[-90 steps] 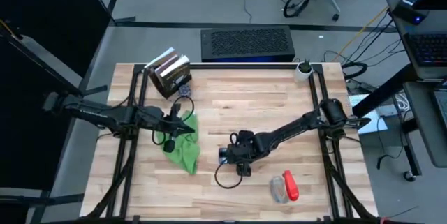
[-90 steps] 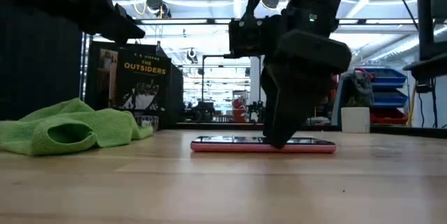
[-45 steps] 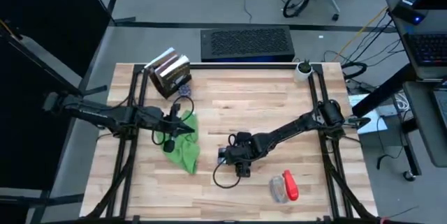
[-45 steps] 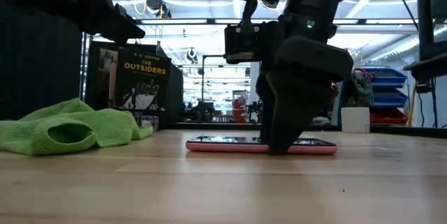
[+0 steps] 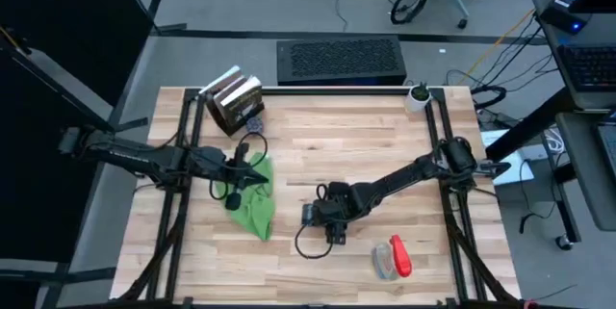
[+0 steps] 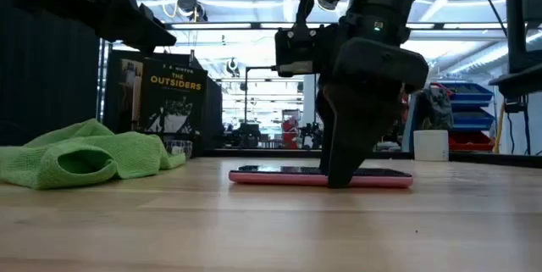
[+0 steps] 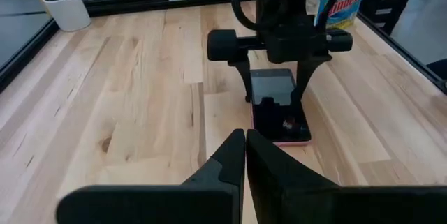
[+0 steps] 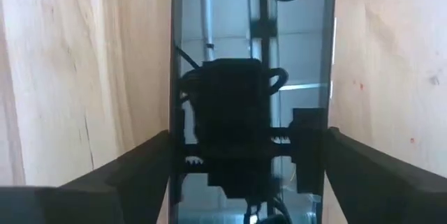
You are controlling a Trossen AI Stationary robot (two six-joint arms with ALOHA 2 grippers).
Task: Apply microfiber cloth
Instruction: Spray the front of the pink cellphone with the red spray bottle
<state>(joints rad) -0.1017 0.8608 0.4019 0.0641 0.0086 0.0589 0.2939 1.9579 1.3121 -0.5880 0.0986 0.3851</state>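
As seen from above: one wooden worktop (image 5: 318, 141) with two dark arms. One microfiber cloth (image 5: 254, 203), bright green, crumpled at left of centre, well apart from the one phone (image 5: 308, 215) lying near the middle. Left pincer (image 5: 234, 167) over the cloth's far end; right pincer (image 5: 322, 215) down on the phone. Also one stack of books (image 5: 236, 100) in the far left corner, one small potted plant (image 5: 418, 95) in the far right corner, and one spray bottle (image 5: 393, 257) with a red trigger, on its side near the front edge. As seen level with the boards: the cloth (image 6: 85, 160) heaped at left, flat on the wood and touched by nothing; the phone (image 6: 320, 176), pink-edged, lying flat with the right pincer (image 6: 339, 170) planted on it; one book (image 6: 175, 111) upright behind. As seen from the left wrist: left pincer (image 7: 244, 155) with both fingers pressed together, nothing between them; beyond it the right pincer (image 7: 276, 98) astride the phone (image 7: 281, 116), one finger on each long side; plant (image 7: 66, 8) and bottle (image 7: 339, 4) farther back. As seen from the right wrist: the phone's dark screen (image 8: 253, 77) straight below, two fingers (image 8: 140, 165) spread to its width and set against its two long edges, gripping it.
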